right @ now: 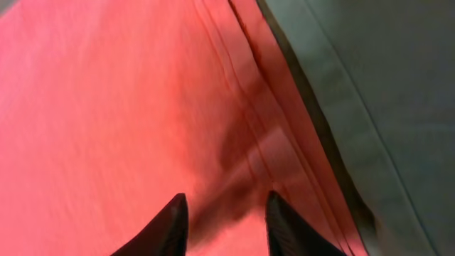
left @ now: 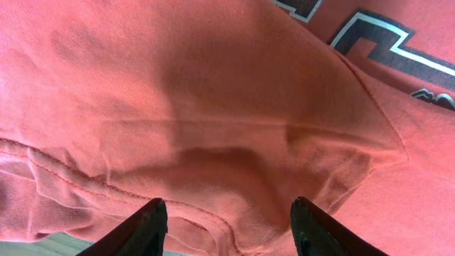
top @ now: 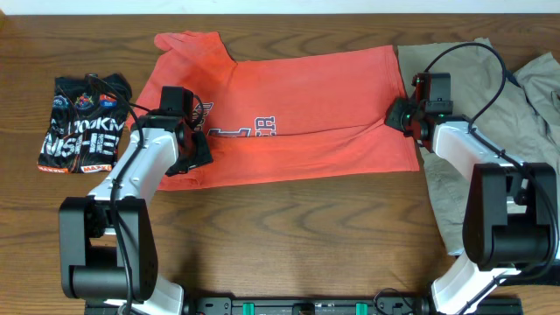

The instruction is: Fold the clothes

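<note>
Across the middle of the surface [top: 289, 227] the coral-red T-shirt [top: 306, 122] lies flat with its long axis running left to right, a sleeve sticking out at the far left corner. A crease runs along its length, and the navy-and-white print shows only partly beside that crease. The cotton looks soft and thin, rumpling into small ridges near the seams. Each arm is at one end of that axis. The left end effector [top: 192, 144] is over the sleeve end, jaws fairly wide, with puckered cloth lying below and between them in the wrist view. The right end effector [top: 401, 114] is at the hem end, jaws narrow and straddling a ridge of cloth just inside the stitched hem. Whether they have pinched it yet I cannot tell. The shirt therefore lies inward from both, so any fold probably depends on the two ends rising together. Just past the hem, touching it, lies a khaki garment [top: 455, 87] under the right arm. A black printed garment [top: 83, 127] sits apart at the far left.
</note>
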### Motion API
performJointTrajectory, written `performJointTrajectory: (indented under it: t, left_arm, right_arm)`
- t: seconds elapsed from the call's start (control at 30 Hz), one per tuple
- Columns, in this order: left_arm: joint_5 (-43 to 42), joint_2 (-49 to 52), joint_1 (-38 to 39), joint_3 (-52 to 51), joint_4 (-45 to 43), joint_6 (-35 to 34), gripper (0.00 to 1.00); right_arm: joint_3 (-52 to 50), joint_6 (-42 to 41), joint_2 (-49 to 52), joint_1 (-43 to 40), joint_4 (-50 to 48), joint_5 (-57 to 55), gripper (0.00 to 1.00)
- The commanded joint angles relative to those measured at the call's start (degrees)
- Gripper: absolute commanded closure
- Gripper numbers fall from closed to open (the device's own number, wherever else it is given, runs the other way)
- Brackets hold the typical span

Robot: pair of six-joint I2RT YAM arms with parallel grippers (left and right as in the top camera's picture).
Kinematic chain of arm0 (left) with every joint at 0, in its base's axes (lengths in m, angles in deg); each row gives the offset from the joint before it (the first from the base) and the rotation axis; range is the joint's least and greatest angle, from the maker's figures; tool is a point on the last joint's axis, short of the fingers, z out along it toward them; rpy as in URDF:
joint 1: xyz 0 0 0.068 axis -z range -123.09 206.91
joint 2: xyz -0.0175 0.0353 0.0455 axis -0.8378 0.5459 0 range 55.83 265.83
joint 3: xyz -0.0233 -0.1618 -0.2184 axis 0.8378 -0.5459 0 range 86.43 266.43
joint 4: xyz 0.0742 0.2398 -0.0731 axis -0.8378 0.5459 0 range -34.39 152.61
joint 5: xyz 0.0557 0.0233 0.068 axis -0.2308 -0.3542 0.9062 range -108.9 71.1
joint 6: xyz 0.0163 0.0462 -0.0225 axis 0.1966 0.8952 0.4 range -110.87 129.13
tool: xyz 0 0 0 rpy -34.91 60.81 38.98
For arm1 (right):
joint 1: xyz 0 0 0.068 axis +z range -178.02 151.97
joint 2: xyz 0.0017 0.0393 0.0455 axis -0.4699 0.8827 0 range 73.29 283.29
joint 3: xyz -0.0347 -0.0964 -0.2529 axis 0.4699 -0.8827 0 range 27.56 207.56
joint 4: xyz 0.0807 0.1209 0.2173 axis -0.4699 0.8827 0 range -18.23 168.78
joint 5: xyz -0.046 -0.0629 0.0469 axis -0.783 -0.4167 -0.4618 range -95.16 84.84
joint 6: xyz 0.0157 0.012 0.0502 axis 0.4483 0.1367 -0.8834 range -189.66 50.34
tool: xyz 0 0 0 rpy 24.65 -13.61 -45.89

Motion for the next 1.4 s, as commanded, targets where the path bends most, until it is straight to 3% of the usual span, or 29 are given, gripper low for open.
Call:
performJointTrajectory:
  t: [0.0, 0.07, 0.17, 0.23, 0.33, 0.37, 0.43, 0.5, 0.7, 0.73, 0.77, 0.83, 1.03, 1.37]
  left_arm:
    - [0.5, 0.1, 0.0, -0.7, -0.5, -1.1, 0.42]
    - [0.5, 0.1, 0.0, -0.7, -0.8, -1.1, 0.44]
    - [0.4, 0.1, 0.0, -0.6, -1.4, -1.0, 0.64]
    - [0.4, 0.1, 0.0, -0.2, -1.4, -0.1, 0.7]
    - [-1.5, -0.2, 0.0, 0.3, -1.4, 1.3, 0.69]
    - [-3.1, -0.4, 0.0, 0.3, -1.4, 1.8, 0.63]
    - [-6.3, -0.5, 0.1, 0.3, -1.1, 3.4, 0.43]
    - [-7.1, -0.5, 0.3, 0.2, 0.1, 4.9, 0.35]
    - [-6.9, -0.2, 0.5, -1.0, 1.0, 7.3, 0.34]
    - [-6.9, -0.2, 0.5, -1.1, 1.0, 7.5, 0.34]
    - [-6.9, -0.2, 0.5, -1.2, 1.0, 7.5, 0.34]
    - [-6.9, -0.2, 0.5, -1.2, 1.0, 7.7, 0.34]
    - [-6.9, -0.2, 2.0, -1.3, 1.5, 9.8, 0.46]
    - [-0.8, 2.7, 6.0, -1.3, -0.4, 11.2, 0.45]
  right_arm:
    - [0.6, -2.1, 1.2, 0.0, -1.4, 0.3, 0.76]
    - [0.6, -2.1, 1.4, 0.0, -1.8, -0.3, 0.99]
    - [0.6, -2.1, 1.4, 0.0, -1.7, -1.2, 0.99]
    - [0.6, -2.1, 1.4, -0.1, -1.8, -2.1, 0.99]
    - [0.6, -2.1, 1.4, -0.3, -2.1, -2.2, 0.99]
    - [0.6, -2.1, 1.4, -0.3, -2.3, -2.2, 0.99]
    - [0.6, -2.1, 1.4, -0.5, -2.6, -2.2, 0.99]
    - [0.6, -2.1, 1.4, -0.5, -2.6, -2.2, 0.99]
    - [0.6, -2.1, 1.4, -0.5, -2.7, -2.2, 0.99]
    - [0.6, -2.1, 1.4, -0.5, -3.0, -2.2, 0.92]
    - [0.6, -2.1, 1.4, -0.4, -3.4, -2.0, 0.73]
    - [0.7, -1.6, 1.0, -0.6, -3.9, -0.3, 0.63]
    - [0.7, 1.1, -3.5, -1.4, 5.4, 2.3, 0.73]
    - [0.6, 7.0, -2.7, -1.0, 18.6, 0.9, 0.72]
